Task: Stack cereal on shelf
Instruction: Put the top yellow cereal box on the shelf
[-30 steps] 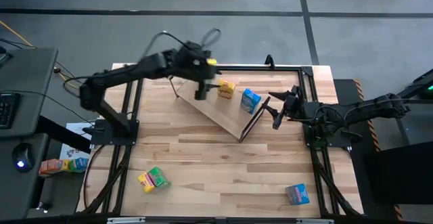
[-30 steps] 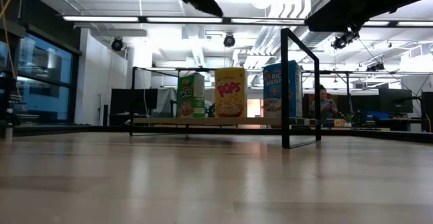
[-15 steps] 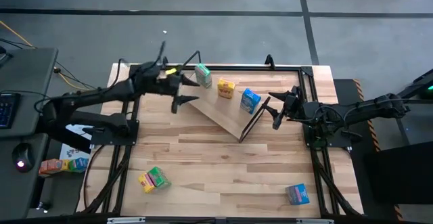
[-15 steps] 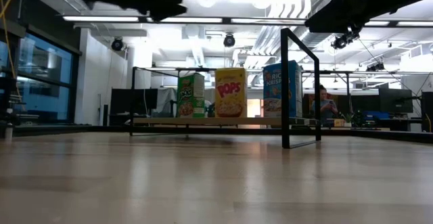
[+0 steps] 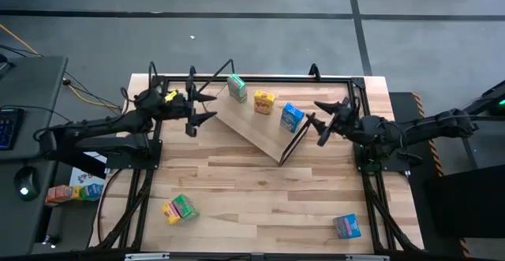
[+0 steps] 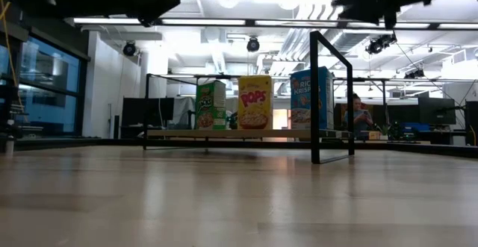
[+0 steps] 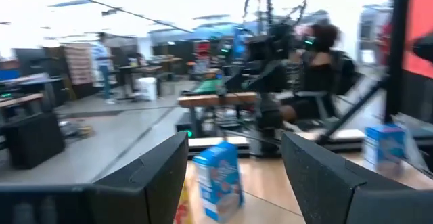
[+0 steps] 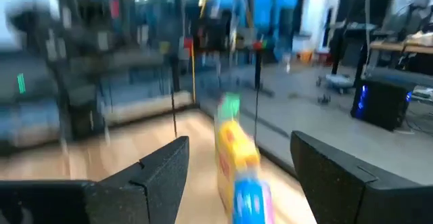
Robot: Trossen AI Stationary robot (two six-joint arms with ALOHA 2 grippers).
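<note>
Overhead strip lights and an open workshop fill the background of the low view, behind a pale wood counter (image 5: 260,190). On it the shelf (image 5: 256,131), a light board on black wire legs, runs diagonally across the far half. Three cereal boxes stand in a row along its far edge: a green box (image 5: 236,87), a yellow box (image 5: 264,102) and a blue box (image 5: 291,117). The low view shows all three upright and side by side.

A second ago the left tool (image 5: 195,109) hung over the shelf right beside the green box. It has since pulled back toward its own side and now sits off the shelf's left end, fingers apart and empty. That suggests the green box was just placed and let go, so half the set looks shelved.

Three boxes remain on the counter: a yellow one (image 5: 169,211) and a green one (image 5: 184,206) touching each other near the front left, and a second blue box (image 5: 346,226) at the front right, well apart from them.

The right tool (image 5: 325,121) has shifted only slightly and hovers just beyond the shelf's right end, near the blue box; its fingers look spread, though motion blur makes this less certain.

A seated person shows far off in the room.
</note>
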